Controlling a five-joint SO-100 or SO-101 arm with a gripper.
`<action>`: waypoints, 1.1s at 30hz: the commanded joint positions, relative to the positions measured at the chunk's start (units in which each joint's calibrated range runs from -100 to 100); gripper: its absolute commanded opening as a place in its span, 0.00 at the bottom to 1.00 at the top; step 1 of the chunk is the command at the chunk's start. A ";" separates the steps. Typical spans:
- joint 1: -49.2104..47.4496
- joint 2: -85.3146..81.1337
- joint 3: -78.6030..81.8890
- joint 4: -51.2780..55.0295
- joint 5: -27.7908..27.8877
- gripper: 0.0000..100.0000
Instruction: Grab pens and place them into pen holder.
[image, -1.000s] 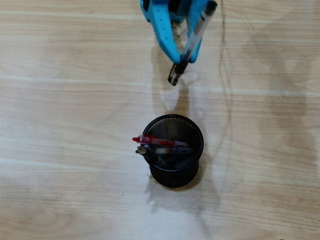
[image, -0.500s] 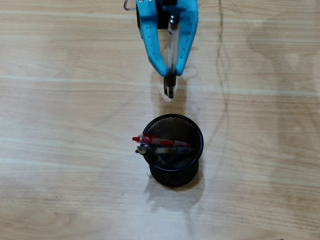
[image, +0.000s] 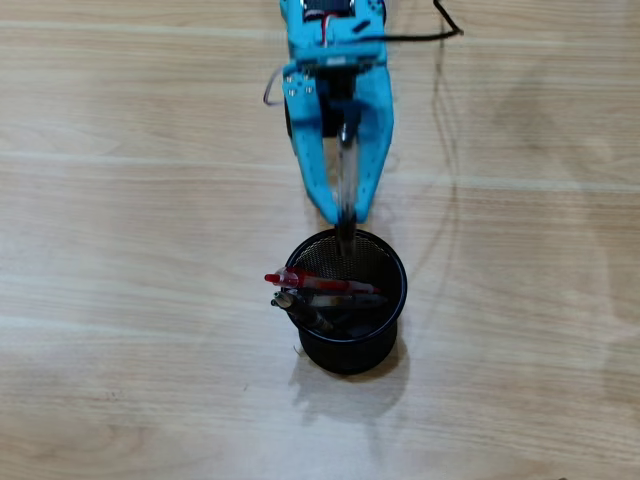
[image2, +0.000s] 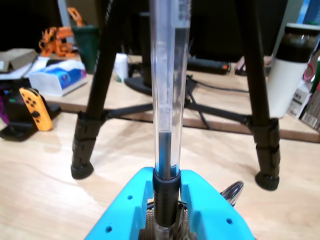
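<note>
From overhead I see my blue gripper (image: 345, 215) clamped on the clear-barrelled pen (image: 345, 175), its dark tip just over the far rim of the pen holder (image: 398, 300), mid-table (image: 120, 250). Three pens (image: 320, 285) lean inside. Only the wrist view shows the tripod legs (image2: 90, 125) and the jaws pinching the barrel's black section.

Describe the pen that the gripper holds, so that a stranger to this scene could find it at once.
In the overhead view, find the black mesh pen holder on the wooden table. Just above it, the blue gripper clamps a clear-barrelled pen. Unlike the red pen lying in the cup, it is held above the rim.
</note>
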 joint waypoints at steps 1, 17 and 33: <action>-0.09 3.27 -3.67 -4.13 -0.32 0.02; -1.28 5.56 -3.58 -4.58 -2.10 0.09; 2.56 -28.75 29.82 -4.40 12.35 0.02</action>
